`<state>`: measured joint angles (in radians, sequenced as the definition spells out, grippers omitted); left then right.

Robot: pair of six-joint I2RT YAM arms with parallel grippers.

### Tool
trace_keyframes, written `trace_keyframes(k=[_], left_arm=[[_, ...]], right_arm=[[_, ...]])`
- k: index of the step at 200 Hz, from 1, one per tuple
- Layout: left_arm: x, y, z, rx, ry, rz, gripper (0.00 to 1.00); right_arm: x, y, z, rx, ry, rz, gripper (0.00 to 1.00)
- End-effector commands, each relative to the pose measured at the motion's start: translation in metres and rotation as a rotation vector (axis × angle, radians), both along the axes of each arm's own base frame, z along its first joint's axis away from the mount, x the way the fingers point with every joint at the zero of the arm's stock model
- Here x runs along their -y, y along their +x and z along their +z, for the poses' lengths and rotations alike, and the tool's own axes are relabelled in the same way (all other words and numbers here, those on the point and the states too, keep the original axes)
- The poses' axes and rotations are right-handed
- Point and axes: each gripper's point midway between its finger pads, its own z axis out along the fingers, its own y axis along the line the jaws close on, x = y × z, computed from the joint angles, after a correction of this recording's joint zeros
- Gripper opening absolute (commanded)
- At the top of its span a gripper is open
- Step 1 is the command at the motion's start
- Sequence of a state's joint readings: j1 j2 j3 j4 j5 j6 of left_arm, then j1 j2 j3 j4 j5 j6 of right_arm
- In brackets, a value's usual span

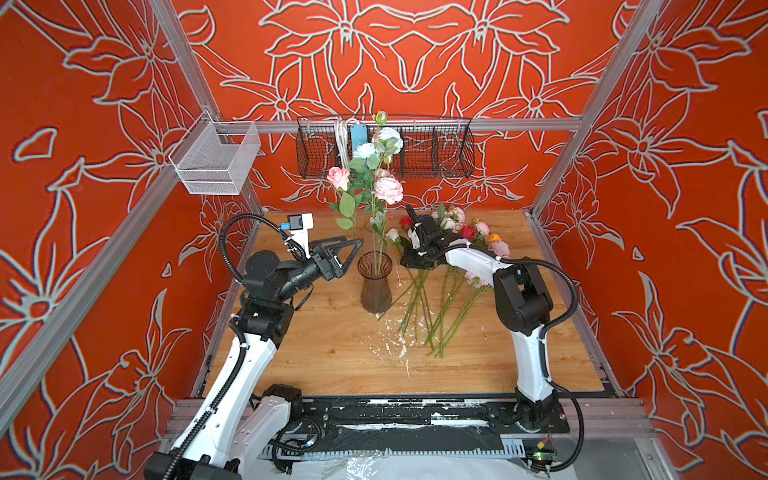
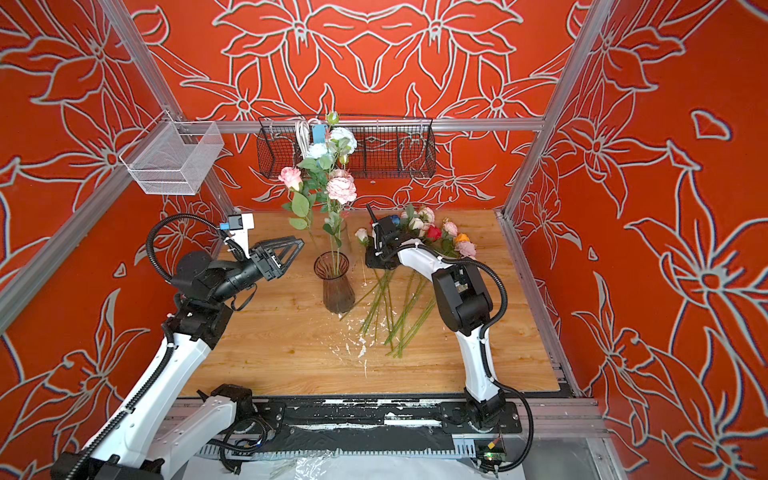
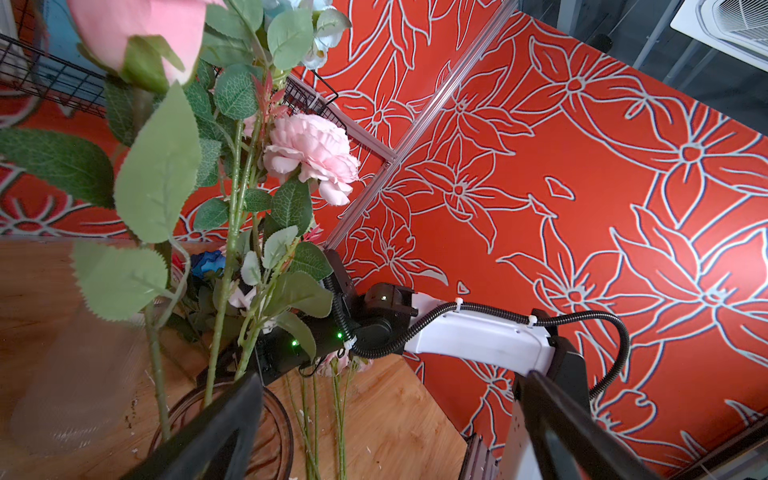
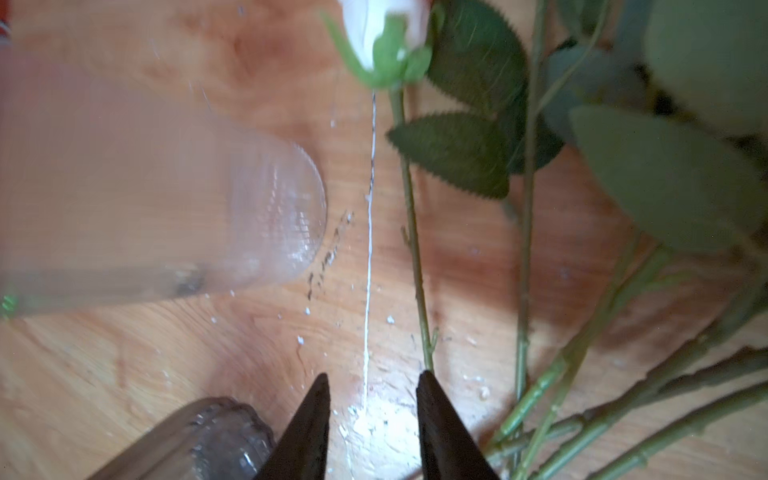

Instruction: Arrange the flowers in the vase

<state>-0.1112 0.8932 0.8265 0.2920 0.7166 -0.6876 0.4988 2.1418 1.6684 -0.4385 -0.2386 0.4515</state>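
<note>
Beside brown glass vase (image 1: 375, 286), right tool (image 4: 374, 415) spread, empty, low over table (image 1: 332, 353). White rose (image 4: 382, 29) stem just beside one tip: closing may miss it or nudge vase. Left tool (image 1: 351, 254) spread, empty. Loose flowers (image 1: 467, 232) lie on table.

The light wooden tabletop (image 1: 311, 357) fills the lower middle of both top views. Near its centre a smoky brown glass vase (image 1: 375, 286) stands upright. Just behind it, toward the back edge, is a clear glass vase (image 1: 368, 227). To their right, loose flowers (image 1: 467, 232) lie in a heap, heads toward the back and stems fanning forward. White flakes (image 1: 402, 351) speckle the wood near the stem ends.
</note>
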Motion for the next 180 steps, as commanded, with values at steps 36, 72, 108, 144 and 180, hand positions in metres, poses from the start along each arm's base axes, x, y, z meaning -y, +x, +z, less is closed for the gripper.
trace_keyframes(k=[36, 72, 108, 144, 180], left_arm=[[0.001, 0.000, 0.008, 0.029, 0.006, -0.005, 0.97], [0.001, 0.000, 0.009, 0.030, 0.005, -0.004, 0.97], [0.000, 0.000, 0.009, 0.031, 0.008, -0.002, 0.97], [0.000, 0.000, 0.009, 0.030, 0.009, -0.001, 0.97], [0.000, -0.001, 0.009, 0.033, 0.013, 0.000, 0.97]], right_arm=[[0.015, -0.009, -0.040, -0.061, -0.194, 0.062, 0.36], [0.010, -0.013, -0.044, -0.068, -0.219, 0.072, 0.35], [0.006, -0.011, -0.035, -0.051, -0.214, 0.087, 0.17], [-0.002, -0.013, -0.020, -0.003, -0.221, 0.115, 0.11], [-0.006, -0.013, -0.017, 0.001, -0.205, 0.117, 0.09]])
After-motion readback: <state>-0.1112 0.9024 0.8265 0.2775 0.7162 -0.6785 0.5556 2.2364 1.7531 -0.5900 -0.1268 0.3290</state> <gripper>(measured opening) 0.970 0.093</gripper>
